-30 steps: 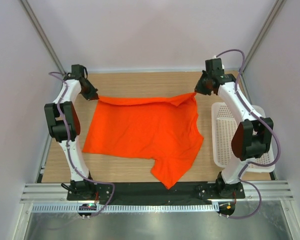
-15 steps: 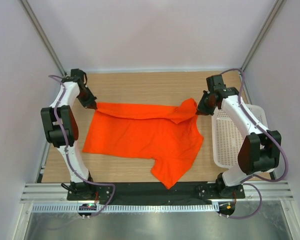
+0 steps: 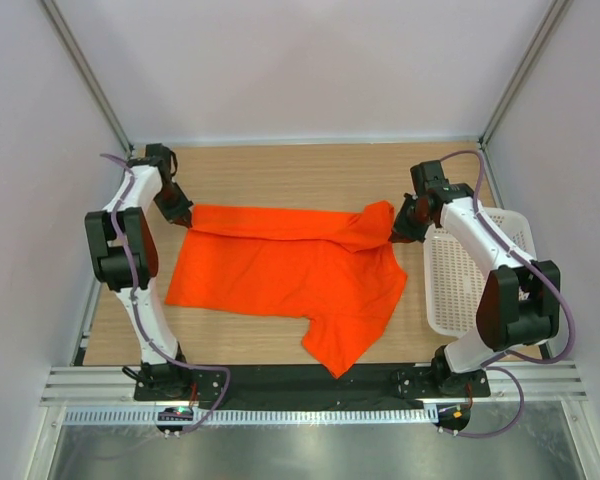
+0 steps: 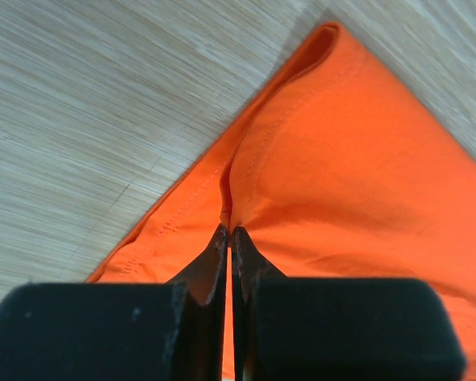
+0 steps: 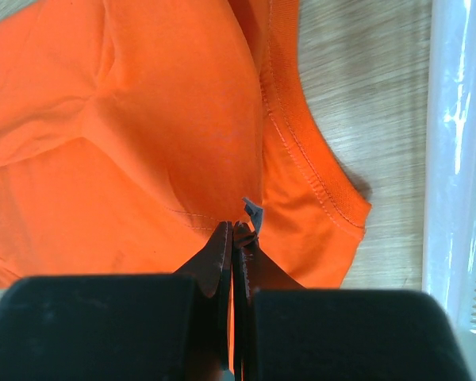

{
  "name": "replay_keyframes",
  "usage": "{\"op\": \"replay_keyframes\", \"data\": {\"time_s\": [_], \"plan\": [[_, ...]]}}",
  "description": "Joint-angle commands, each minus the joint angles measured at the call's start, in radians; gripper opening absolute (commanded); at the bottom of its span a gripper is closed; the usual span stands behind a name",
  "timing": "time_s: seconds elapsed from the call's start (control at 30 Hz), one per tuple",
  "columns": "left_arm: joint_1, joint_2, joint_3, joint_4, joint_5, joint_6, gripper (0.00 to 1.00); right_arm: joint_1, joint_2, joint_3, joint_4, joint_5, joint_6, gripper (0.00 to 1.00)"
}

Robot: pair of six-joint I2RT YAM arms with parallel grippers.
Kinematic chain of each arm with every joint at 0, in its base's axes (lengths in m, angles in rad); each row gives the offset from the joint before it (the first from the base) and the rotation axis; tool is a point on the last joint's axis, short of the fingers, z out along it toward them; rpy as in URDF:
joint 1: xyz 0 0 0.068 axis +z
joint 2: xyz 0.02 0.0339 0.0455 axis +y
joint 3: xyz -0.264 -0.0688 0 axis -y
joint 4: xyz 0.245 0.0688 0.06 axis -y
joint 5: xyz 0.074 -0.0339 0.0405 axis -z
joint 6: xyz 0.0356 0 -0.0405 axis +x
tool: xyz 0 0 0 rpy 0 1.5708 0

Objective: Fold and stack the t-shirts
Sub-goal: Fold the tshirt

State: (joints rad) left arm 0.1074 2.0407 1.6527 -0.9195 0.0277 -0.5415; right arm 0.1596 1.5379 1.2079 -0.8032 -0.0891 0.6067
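One bright orange-red t-shirt lies spread on the wooden table, its far edge doubled toward the near side, one sleeve pointing at the arm bases. My left gripper is shut on the shirt's far left corner; in the left wrist view the pinched fabric runs out from the closed jaws. My right gripper is shut on the far right corner near the collar. The right wrist view shows the ribbed collar and a small grey label at the closed tips.
A white lattice basket stands at the table's right side, just right of the right gripper; its rim shows in the right wrist view. Bare wood lies beyond the shirt. White walls enclose three sides.
Both grippers have moved toward the near side and lower, carrying the shirt's far edge with them. That edge now lies folded over the body, and the right corner bunches more.
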Motion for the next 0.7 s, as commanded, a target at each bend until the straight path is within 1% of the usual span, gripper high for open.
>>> {"op": "replay_keyframes", "data": {"time_s": [0.0, 0.13, 0.23, 0.47, 0.5, 0.53, 0.57, 0.6, 0.63, 0.67], "plan": [[0.008, 0.022, 0.038, -0.027, -0.055, 0.012, 0.00, -0.002, -0.036, 0.027, -0.011, -0.001, 0.008, 0.01], [0.008, 0.047, 0.022, -0.030, -0.061, 0.015, 0.00, -0.003, -0.025, 0.019, -0.027, 0.012, -0.002, 0.01], [0.009, 0.055, 0.013, -0.032, -0.078, 0.017, 0.00, -0.003, -0.016, -0.016, -0.027, 0.009, 0.010, 0.01], [0.009, 0.036, 0.015, -0.027, -0.110, 0.011, 0.00, -0.003, -0.013, -0.178, 0.056, -0.001, 0.048, 0.01], [0.009, 0.035, 0.016, -0.027, -0.114, 0.009, 0.00, -0.003, -0.010, -0.185, 0.059, -0.006, 0.044, 0.03], [0.009, 0.030, 0.031, -0.045, -0.123, 0.006, 0.00, -0.003, -0.001, -0.185, 0.058, -0.006, 0.035, 0.10], [0.009, 0.029, 0.044, -0.061, -0.132, 0.008, 0.02, -0.003, 0.007, -0.162, 0.030, -0.001, 0.001, 0.14], [0.009, 0.026, 0.056, -0.076, -0.140, 0.006, 0.15, -0.003, 0.010, -0.137, 0.004, 0.037, -0.022, 0.18], [0.009, 0.003, 0.064, -0.090, -0.156, 0.006, 0.22, -0.002, 0.004, -0.111, -0.022, 0.072, -0.048, 0.24], [0.006, -0.013, 0.076, -0.111, -0.170, 0.005, 0.34, 0.001, -0.002, -0.063, -0.052, 0.127, -0.068, 0.27]]}}
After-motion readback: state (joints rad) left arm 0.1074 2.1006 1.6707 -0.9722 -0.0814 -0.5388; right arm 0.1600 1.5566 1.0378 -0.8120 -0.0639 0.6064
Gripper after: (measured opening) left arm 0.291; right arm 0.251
